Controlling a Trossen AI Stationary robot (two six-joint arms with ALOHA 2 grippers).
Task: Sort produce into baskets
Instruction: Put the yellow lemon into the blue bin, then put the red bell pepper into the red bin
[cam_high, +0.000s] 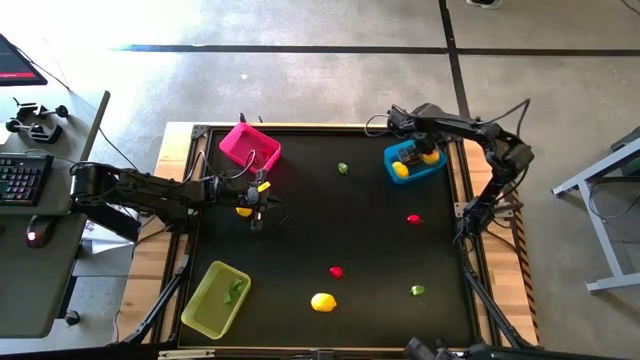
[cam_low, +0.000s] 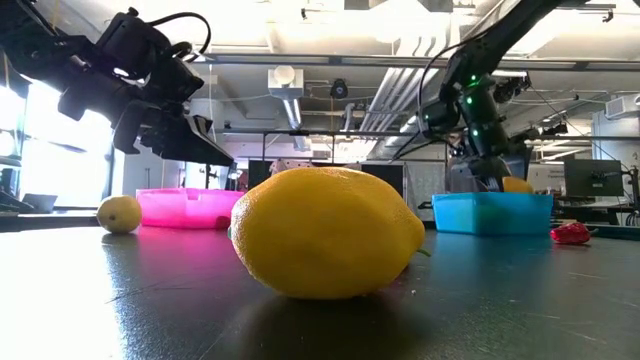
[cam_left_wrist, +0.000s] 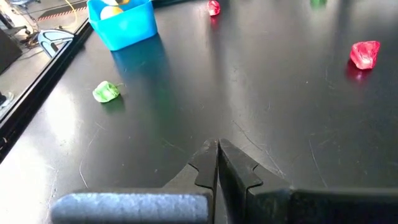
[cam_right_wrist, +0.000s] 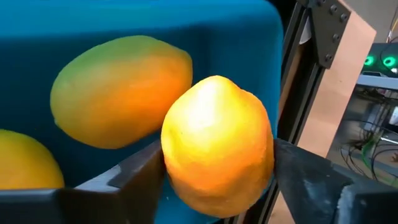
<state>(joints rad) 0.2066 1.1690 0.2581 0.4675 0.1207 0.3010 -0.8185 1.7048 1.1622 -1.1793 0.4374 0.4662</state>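
As right pincer (cam_right_wrist: 217, 174) gapes, lemon (cam_right_wrist: 217, 143) between

This is a robotics lab or workshop. A bare concrete floor (cam_high: 330, 75) crossed by dark tape lines surrounds the black, wood-framed tabletop (cam_high: 340, 225). Overhead run exposed silver ducts (cam_low: 400, 85) and pipes. A desk with a black keyboard (cam_high: 20, 180) stands alongside, and computer monitors (cam_low: 592, 178) sit beyond.

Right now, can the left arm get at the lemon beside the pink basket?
Probably yes. The left gripper, shut and empty, hangs just beside that lemon by the pink basket; nothing lies between them, though it must open first.
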